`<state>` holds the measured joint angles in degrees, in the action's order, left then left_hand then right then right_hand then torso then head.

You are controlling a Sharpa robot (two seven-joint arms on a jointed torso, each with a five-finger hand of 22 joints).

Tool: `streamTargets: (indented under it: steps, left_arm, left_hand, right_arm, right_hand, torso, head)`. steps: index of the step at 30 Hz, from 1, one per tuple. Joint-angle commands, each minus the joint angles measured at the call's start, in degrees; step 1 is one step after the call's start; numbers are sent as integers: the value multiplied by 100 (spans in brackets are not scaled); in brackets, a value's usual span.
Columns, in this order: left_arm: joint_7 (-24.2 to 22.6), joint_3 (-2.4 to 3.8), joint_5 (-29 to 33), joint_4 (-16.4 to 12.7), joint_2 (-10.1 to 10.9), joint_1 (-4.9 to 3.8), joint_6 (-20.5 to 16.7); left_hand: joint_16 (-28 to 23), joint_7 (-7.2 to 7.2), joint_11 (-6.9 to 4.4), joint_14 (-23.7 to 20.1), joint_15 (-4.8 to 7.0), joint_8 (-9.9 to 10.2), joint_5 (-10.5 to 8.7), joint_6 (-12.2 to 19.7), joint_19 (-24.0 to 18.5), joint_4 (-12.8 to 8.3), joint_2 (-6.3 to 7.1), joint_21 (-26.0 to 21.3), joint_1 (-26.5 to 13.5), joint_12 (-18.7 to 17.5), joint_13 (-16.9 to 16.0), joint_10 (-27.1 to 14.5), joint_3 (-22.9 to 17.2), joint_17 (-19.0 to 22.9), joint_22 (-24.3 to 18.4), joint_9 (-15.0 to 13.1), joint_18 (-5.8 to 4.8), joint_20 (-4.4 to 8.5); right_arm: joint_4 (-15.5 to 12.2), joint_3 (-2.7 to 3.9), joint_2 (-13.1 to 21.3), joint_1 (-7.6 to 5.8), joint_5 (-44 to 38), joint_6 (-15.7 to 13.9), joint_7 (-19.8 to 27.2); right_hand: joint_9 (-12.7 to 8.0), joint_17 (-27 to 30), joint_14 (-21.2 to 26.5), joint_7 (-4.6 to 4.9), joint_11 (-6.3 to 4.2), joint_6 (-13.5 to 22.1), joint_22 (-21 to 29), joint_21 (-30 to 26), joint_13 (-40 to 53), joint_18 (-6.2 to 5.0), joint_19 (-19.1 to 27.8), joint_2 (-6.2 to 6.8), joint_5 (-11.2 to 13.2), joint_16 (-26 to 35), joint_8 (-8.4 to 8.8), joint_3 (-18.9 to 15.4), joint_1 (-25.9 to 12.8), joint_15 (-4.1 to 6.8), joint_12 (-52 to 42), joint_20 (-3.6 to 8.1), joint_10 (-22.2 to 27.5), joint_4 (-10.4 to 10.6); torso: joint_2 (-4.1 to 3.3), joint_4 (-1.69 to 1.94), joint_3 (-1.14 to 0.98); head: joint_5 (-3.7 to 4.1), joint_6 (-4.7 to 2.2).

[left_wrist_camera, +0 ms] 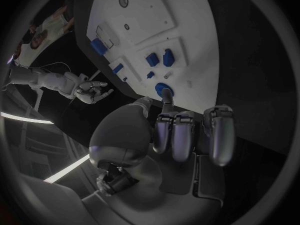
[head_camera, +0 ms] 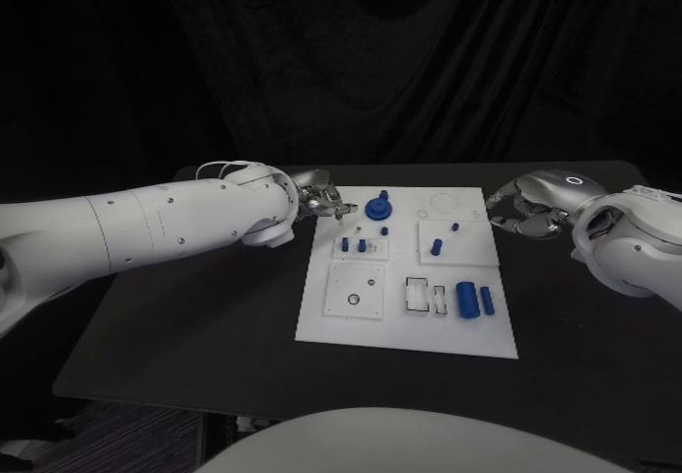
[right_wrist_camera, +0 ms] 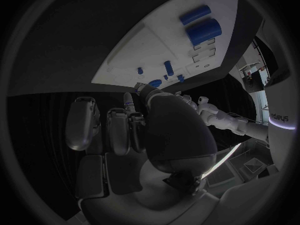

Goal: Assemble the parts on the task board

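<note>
Lying on the black table (head_camera: 185,335), one white task board (head_camera: 405,315) carried about nine blue parts (head_camera: 476,299). The left hand (head_camera: 321,201) and right hand (head_camera: 518,212) hovered beside it, fingers loosely curled, holding nothing.

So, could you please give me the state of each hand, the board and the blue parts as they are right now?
left hand: at the board's far left corner, holding nothing, fingers apart.
right hand: beside the board's far right edge, fingers curled in, empty.
task board: flat on the table.
round blue part: on the board, near the left hand.
two blue cylinders: lying side by side, untouched.
</note>
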<state>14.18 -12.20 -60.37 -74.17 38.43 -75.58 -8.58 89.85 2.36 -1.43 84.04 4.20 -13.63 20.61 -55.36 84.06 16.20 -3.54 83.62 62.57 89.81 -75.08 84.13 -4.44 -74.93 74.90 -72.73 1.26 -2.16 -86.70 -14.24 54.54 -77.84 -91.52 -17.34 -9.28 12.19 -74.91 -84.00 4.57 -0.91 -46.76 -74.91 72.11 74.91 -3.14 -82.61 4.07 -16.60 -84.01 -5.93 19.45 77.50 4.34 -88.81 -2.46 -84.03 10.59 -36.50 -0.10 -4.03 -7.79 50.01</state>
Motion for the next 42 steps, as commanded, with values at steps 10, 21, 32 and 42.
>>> streamTargets:
  steps: [10,21,32,42]
  left_arm:
    - [799,7,942,461,-300,-545,2796]
    - [1600,8,1025,1351,-995,-616,3903]
    - [1748,8,1032,1793,-1337,-613,3969]
    - [1509,7,1033,1965,-1507,-568,3769]
  left_hand:
    - [15,9,-1,596,0,141,184,102,269,-236,151,48,831,19,-1492,587,-355,-1507,1313,125,23,-4]
    - [15,26,16,596,-15,278,-339,-91,282,-62,228,79,686,19,-1492,587,-281,-1507,1322,373,17,-23]
    - [15,54,41,596,-34,370,-1076,-220,304,36,161,120,214,19,-1492,587,-1,-1507,1332,504,8,-40]
    - [15,51,40,596,-35,412,-971,-189,304,-10,126,121,261,19,-1492,587,-5,-1507,1333,528,9,-42]
  right_arm:
    - [54,5,-72,11,-14,-72,-83]
    - [74,5,-141,11,-14,-90,-59]
    - [73,5,-186,11,-8,-123,-40]
    - [45,6,-186,11,-7,-157,-22]
  right_hand:
    - [-6,-966,-387,12,48,-43,-992,-1,1371,-72,29,-19,34,16,24,44,-23,-55,20,-16,-421,-7]
    - [-6,-975,-390,10,47,-47,-993,-1,1376,-72,29,-19,34,7,23,46,-23,-55,15,-16,-427,-9]
    - [-6,-975,-390,10,47,-47,-993,-1,1376,-72,29,-19,34,7,23,46,-23,-55,15,-16,-427,-9]
    - [-8,-974,-390,8,46,-53,-994,3,1375,-71,26,-17,34,8,22,49,-23,-54,16,-16,-427,-15]
  torso:
    - [-2,-11,-6]
    - [-4,-3,-16]
    - [-32,-55,10]
    - [-65,-78,12]
  head:
    - [11,-1]
    - [27,-1]
    - [-14,-1]
    - [-23,-1]
